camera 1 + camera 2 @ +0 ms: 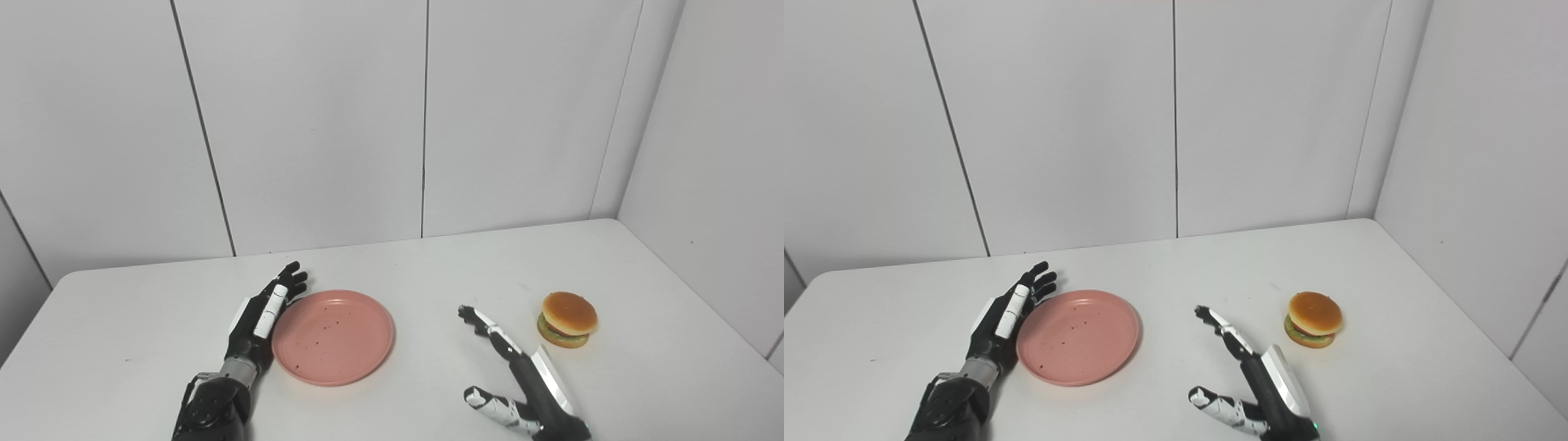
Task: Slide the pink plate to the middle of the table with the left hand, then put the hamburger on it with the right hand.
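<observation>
Nearest to me, my right hand [520,373] moves above the white bench [429,269], fingers and thumb spread apart and holding nothing, with the hamburger [567,319] standing near it on its right side, not touched. My left hand [263,312] is also open and turned on its side, its fingers lying against the left rim of the pink plate [334,337], which sits a little left of the bench middle.

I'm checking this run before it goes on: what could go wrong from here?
The left hand is turned on its side against the left rim of the pink plate, so a push might tip or spin it rather than slide it straight. The right hand is open, short of the hamburger, whose rounded bun could slip or roll when grasped.
</observation>
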{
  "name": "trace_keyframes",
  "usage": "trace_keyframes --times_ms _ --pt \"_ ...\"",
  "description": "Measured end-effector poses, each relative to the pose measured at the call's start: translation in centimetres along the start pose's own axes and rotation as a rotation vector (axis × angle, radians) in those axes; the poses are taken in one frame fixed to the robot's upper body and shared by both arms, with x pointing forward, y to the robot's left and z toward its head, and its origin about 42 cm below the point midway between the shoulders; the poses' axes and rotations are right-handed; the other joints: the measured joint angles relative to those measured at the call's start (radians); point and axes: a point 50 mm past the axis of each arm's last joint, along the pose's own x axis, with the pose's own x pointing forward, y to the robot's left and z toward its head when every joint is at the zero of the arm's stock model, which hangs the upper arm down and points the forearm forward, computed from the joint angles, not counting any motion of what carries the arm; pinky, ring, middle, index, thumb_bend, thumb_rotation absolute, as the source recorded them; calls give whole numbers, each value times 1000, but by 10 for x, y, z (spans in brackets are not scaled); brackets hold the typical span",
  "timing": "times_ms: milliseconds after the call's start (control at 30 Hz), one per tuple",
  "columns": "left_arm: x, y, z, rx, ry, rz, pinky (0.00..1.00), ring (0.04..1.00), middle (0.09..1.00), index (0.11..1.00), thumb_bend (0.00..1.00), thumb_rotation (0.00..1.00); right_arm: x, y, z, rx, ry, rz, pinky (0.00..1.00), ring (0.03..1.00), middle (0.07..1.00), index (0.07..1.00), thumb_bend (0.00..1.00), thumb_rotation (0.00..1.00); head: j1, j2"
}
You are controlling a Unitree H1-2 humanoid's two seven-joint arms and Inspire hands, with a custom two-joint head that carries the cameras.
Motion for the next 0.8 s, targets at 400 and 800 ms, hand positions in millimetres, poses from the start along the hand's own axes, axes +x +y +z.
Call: trace_keyframes --times_ms 400,800 --pt "2 3 1 2 0 -9 877 905 883 873 870 805 38 -40 2 -576 -134 83 824 823 815 780 842 821 6 -14" --pt "3 2 3 2 -5 -11 861 894 873 870 847 816 61 -64 -4 -819 62 167 804 777 774 747 851 800 6 -14"
